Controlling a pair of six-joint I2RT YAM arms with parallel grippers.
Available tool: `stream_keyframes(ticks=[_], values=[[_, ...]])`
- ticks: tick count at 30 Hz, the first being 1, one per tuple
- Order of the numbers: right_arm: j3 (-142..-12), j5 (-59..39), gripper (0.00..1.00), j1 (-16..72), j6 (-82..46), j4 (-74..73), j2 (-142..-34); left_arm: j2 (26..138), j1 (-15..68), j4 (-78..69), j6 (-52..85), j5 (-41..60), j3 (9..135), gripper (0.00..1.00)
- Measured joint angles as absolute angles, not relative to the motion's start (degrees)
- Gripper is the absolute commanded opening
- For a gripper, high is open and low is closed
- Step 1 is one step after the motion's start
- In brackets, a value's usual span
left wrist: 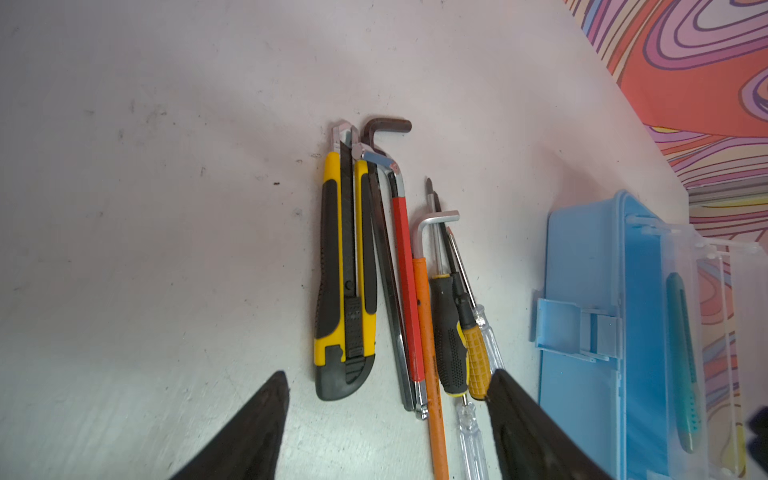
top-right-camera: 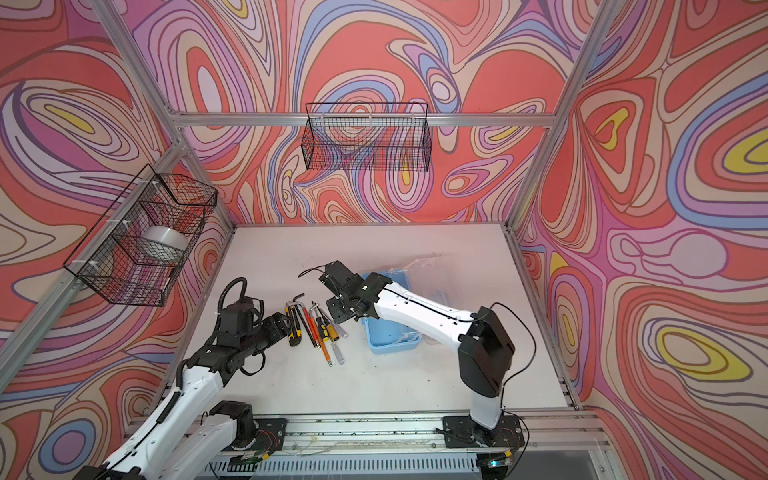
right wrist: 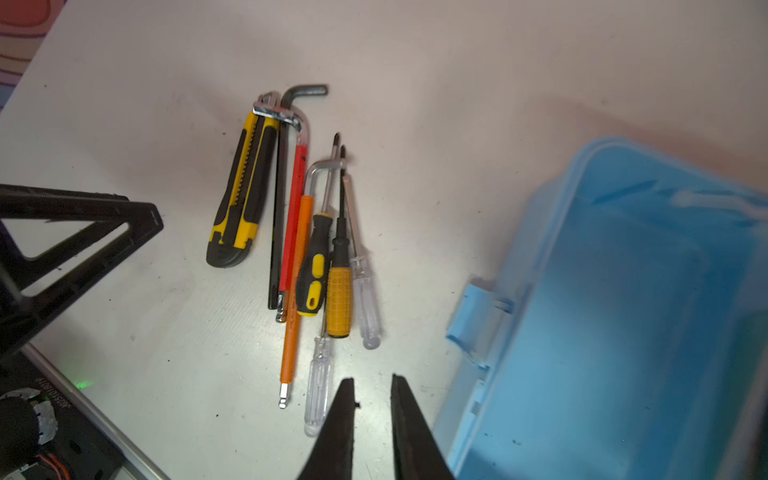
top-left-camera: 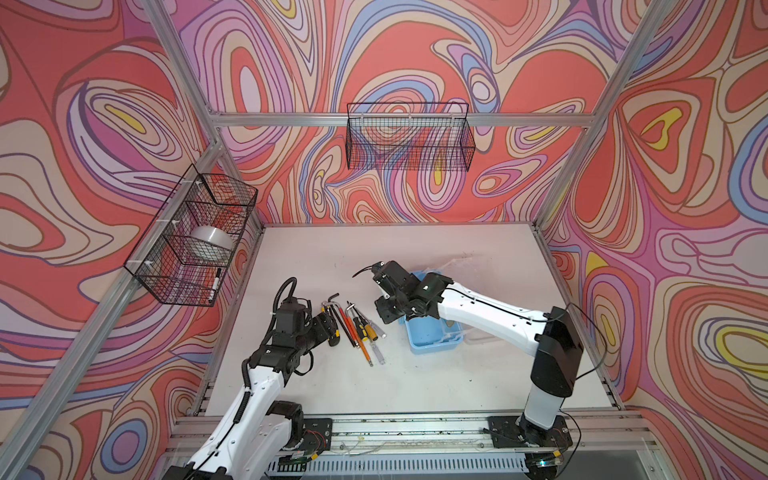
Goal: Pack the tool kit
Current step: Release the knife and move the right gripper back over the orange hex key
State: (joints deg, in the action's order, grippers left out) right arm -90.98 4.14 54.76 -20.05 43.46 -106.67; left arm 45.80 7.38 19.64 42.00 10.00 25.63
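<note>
The left arm (top-left-camera: 257, 386) reached forward from its base, forearm sloping down to a bent wrist. The left pincer (left wrist: 386, 374) pointed ahead with its jaws spread wide and empty. The right arm (top-left-camera: 478, 309) rose from its base, folded at the elbow and stretched toward the middle. The right pincer (right wrist: 372, 379) angled downward, its jaws drawn close with only a narrow gap and seemingly nothing between them. The two pincers stood apart, facing one another.

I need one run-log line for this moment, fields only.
left gripper: open, at tools | right gripper: narrow gap, empty, beside box | box: open, teal knife inside
</note>
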Motion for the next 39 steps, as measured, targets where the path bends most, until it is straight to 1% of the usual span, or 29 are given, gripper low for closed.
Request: stream_keyframes(ticks=[4, 8, 12, 18, 24, 39], values=[[-91.0, 1.1, 0.27, 57.4, -21.0, 42.7, -112.3, 42.9, 7.1, 20.8, 42.8, 9.8, 25.0, 0.77], [-91.0, -1.2, 0.30, 59.6, -21.8, 42.5, -114.5, 41.6, 7.0, 20.9, 43.4, 9.5, 24.7, 0.77], [-91.0, -2.8, 0.30, 60.9, -22.2, 41.8, -115.0, 41.7, 7.0, 20.9, 43.7, 9.4, 23.6, 0.77], [-91.3, -3.9, 0.26, 61.3, -22.9, 40.9, -118.3, 42.9, 6.6, 20.8, 43.7, 9.6, 23.4, 0.77], [-92.3, -3.6, 0.26, 61.3, -23.2, 40.8, -121.8, 42.9, 6.1, 20.8, 43.7, 9.6, 23.4, 0.77], [-95.7, -1.1, 0.26, 61.6, -23.2, 41.9, -125.7, 43.6, 4.7, 18.0, 44.2, 12.0, 20.6, 0.76]])
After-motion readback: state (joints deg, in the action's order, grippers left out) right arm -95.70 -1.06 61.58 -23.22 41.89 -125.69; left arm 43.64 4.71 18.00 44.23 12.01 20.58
